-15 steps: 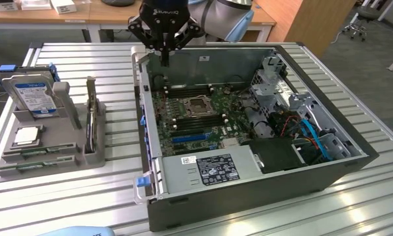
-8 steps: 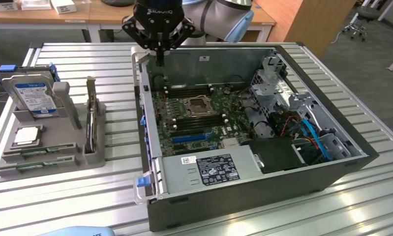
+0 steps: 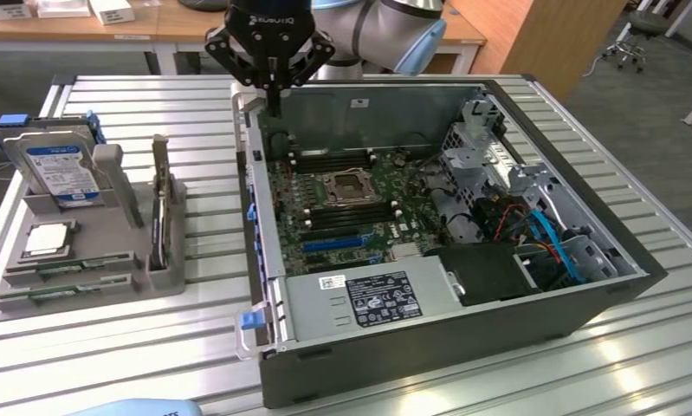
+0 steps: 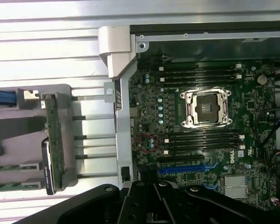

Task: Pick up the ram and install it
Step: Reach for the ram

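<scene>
Here's the table [image 3: 103,355]: a silvery metal top, slatted, with ribs running across it. On the exterior view's right sits a big open computer case [image 3: 438,347], laid on its side with a dark wall facing the camera. On the exterior view's left, near the case but with bare slats between them, a gray plastic parts holder [image 3: 166,279] rests flat on the top.

hand [image 3: 274,108]: "ROBOTIQ", right way up | power supply label [image 3: 375,299]: print unreadable | hard drive label [image 3: 59,165]: unreadable
</scene>
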Available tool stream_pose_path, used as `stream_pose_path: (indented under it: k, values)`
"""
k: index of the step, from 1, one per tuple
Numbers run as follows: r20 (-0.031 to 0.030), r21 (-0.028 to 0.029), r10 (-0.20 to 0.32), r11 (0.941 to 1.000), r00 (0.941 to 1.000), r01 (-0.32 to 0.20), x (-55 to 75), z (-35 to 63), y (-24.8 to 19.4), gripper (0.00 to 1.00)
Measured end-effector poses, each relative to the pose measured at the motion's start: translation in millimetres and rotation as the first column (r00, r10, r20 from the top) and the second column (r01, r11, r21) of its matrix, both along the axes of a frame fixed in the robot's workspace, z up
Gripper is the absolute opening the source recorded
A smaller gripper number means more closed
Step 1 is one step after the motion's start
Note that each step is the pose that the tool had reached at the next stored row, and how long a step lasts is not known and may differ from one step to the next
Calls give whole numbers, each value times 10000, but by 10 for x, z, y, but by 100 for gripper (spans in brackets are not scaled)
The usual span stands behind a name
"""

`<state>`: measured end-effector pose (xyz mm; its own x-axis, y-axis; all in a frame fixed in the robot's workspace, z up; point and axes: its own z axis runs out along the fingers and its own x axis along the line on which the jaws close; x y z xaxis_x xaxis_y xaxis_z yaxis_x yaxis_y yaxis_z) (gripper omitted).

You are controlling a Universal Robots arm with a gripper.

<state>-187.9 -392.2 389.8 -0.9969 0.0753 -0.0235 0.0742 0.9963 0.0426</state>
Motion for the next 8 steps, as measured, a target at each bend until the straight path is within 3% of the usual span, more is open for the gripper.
stream_pose_path:
  k: [8]
  values:
    - [0, -11, 1, 10000, 10000, -1, -105, -6, 19, 10]
